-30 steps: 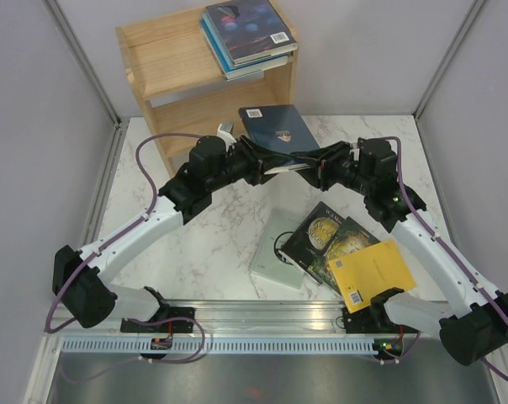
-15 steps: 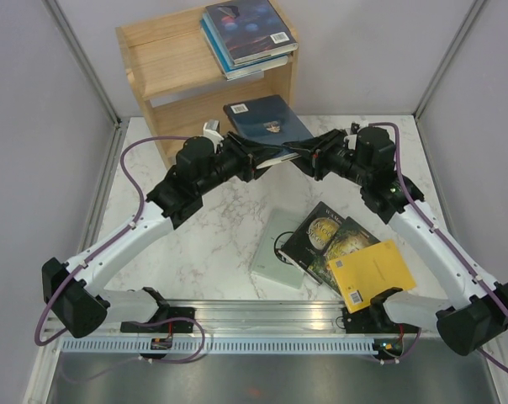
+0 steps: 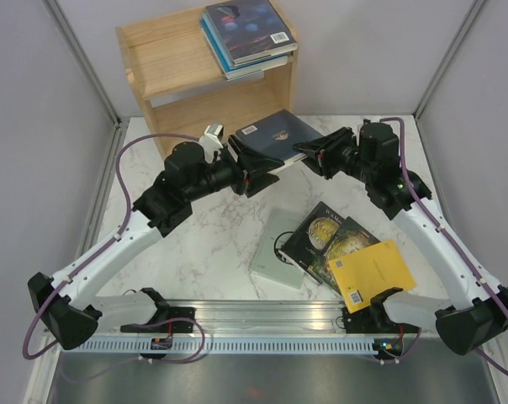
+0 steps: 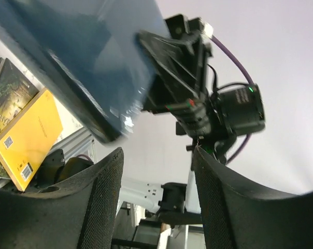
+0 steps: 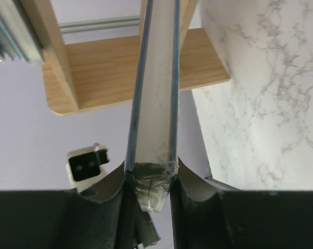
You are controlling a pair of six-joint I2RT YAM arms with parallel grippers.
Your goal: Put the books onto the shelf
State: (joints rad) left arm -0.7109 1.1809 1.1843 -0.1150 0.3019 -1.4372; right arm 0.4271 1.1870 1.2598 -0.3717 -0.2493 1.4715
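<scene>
Eight thin books can be counted, one shelf and two arms. Three books lie in a flat stack [image 3: 246,32] on the right end of the top of the light wooden two-tier shelf [image 3: 166,63], a dark purple cover uppermost, with teal and pale edges showing under it. Their long sides run roughly front to back. A navy paperback [image 3: 275,133] hangs in the air just in front of the shelf, cover up and nearly level. The right pincer [image 3: 307,153] pinches its right edge. In the right wrist view its pale page edge runs straight away from the fingers towards the shelf's lower tier. From above the pincers cover the book's near edges, so its long axis is hard to judge. The left pincer [image 3: 264,164] stands spread just beside the book's near left corner, with nothing between its fingers. On the white marble bench [image 3: 212,227] four books lie overlapped: a pale one [image 3: 275,252], partly covered; two dark covers with gold designs [image 3: 317,229] [image 3: 353,238]; and a bright yellow one [image 3: 372,273] on top at the right.
</scene>
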